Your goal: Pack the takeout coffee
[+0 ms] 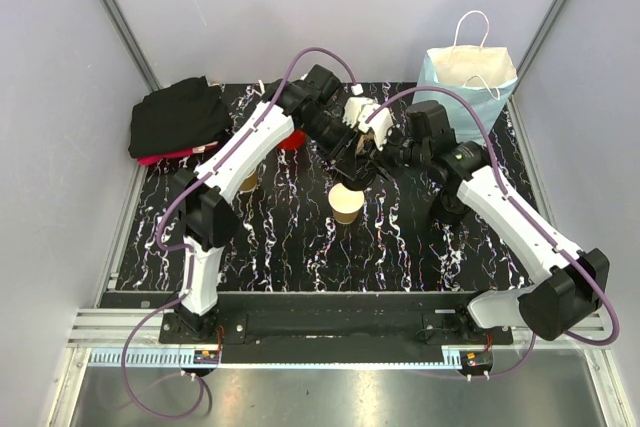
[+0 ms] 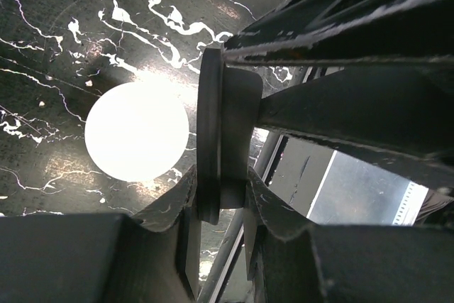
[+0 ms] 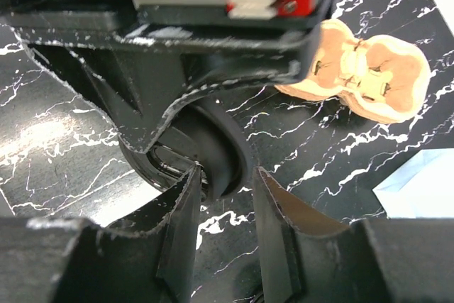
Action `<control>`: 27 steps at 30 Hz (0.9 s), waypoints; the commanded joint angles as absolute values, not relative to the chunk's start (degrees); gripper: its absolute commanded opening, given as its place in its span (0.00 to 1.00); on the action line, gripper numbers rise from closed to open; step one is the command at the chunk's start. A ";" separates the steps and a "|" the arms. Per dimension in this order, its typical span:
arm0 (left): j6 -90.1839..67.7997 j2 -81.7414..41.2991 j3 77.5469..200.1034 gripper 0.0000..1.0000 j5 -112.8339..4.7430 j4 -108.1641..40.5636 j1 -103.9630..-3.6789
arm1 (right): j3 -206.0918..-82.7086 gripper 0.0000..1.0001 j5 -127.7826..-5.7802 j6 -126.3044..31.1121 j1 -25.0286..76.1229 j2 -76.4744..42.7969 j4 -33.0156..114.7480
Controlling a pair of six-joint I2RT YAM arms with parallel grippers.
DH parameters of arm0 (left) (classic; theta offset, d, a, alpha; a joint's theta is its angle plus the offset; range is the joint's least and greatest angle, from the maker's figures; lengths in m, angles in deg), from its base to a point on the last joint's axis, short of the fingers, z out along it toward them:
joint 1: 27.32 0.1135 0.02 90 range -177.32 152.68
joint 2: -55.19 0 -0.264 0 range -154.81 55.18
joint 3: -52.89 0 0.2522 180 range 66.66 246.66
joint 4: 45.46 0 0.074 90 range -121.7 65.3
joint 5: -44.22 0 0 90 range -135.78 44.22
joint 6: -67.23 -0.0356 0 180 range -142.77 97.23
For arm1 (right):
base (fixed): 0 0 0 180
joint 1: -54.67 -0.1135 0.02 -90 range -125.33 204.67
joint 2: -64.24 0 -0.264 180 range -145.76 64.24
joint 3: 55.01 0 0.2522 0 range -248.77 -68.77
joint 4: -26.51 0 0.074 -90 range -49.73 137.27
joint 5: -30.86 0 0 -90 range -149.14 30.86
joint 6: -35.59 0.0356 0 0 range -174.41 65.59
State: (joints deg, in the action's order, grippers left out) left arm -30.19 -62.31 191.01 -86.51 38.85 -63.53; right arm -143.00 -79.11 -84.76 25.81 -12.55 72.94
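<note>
The takeout coffee cup (image 1: pixel 346 205), tan with a white inside, stands upright and uncovered on the marbled table. In the left wrist view it is a bright white circle (image 2: pixel 137 131) below. Above and just behind the cup my two grippers meet. My left gripper (image 2: pixel 220 189) (image 1: pixel 352 152) is shut on a black lid (image 2: pixel 220 125), held edge-on. My right gripper (image 3: pixel 227 182) (image 1: pixel 376 152) faces it with its jaws apart at the edge of the lid (image 3: pixel 213 147). Its left finger (image 3: pixel 186 211) is against the rim and bare table shows in the gap.
A moulded-pulp cup carrier (image 3: pixel 369 72) lies behind the grippers. A white and light-blue paper bag (image 1: pixel 468 82) stands at the back right. Black cloth (image 1: pixel 178 117) lies at the back left. A second tan cup (image 1: pixel 248 182) sits under my left arm, near a red cup (image 1: pixel 292 139).
</note>
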 commanded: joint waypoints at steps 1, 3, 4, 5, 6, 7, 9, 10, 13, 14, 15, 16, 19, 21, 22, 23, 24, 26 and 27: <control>-29.80 -59.42 191.64 0.22 -88.41 37.56 -63.80 | -140.93 0.41 -77.34 -84.38 24.88 -11.17 69.45; -29.72 -59.51 191.72 0.22 -88.50 37.47 -63.71 | -140.57 0.42 -77.25 -84.56 24.88 -10.99 69.45; -29.80 -59.51 191.81 0.22 -88.50 37.47 -63.80 | -140.40 0.42 -77.25 -84.64 24.79 -10.56 69.45; -29.80 -59.60 191.81 0.22 -88.59 37.47 -63.80 | -140.31 0.42 -77.33 -84.65 24.79 -10.47 69.45; -29.80 -59.60 191.81 0.22 -88.59 37.56 -63.80 | -140.13 0.42 -77.25 -84.65 24.79 -10.29 69.45; -29.72 -59.60 191.81 0.22 -88.59 37.39 -63.80 | -139.96 0.42 -77.16 -84.65 24.79 -10.03 69.28; -29.80 -59.51 191.81 0.22 -88.76 37.47 -63.80 | -139.96 0.41 -76.55 -84.56 24.79 -10.20 68.84; -29.80 -59.51 191.81 0.22 -88.94 37.47 -63.71 | -139.78 0.39 -76.11 -84.38 24.79 -10.38 68.57; -29.80 -59.34 191.72 0.22 -89.03 37.56 -63.80 | -139.34 0.38 -75.49 -84.21 24.79 -10.64 67.61; -29.80 -59.16 191.72 0.22 -89.11 37.47 -63.71 | -139.26 0.36 -75.49 -84.03 24.79 -10.64 67.34; -29.80 -59.16 191.55 0.22 -89.20 37.56 -63.80 | -139.17 0.34 -75.40 -83.77 24.79 -10.64 66.91; -29.80 -59.07 191.55 0.22 -89.29 37.56 -63.71 | -139.08 0.33 -75.49 -83.68 24.79 -10.73 66.64; -29.80 -58.90 191.64 0.23 -89.64 37.56 -63.80 | -138.90 0.28 -75.66 -83.15 24.79 -10.90 66.11; -29.72 -58.81 191.55 0.24 -89.64 37.39 -63.80 | -138.81 0.20 -75.66 -82.54 24.79 -10.90 65.76; -29.72 -58.81 191.64 0.27 -89.64 37.30 -63.80 | -138.81 0.17 -76.10 -82.36 24.79 -10.90 65.85; -29.72 -58.64 191.55 0.29 -89.64 37.30 -63.80 | -138.81 0.15 -76.28 -82.19 24.79 -10.90 65.85; -29.63 -58.63 191.72 0.33 -89.64 37.21 -63.80 | -138.90 0.11 -76.37 -81.75 24.79 -10.90 66.02; -29.72 -58.37 191.72 0.42 -89.12 37.03 -63.80 | -139.52 0.09 -76.80 -81.39 24.79 -11.08 66.98; -29.72 -58.28 191.90 0.44 -88.94 36.95 -63.71 | -139.87 0.06 -76.89 -81.13 24.79 -11.08 67.34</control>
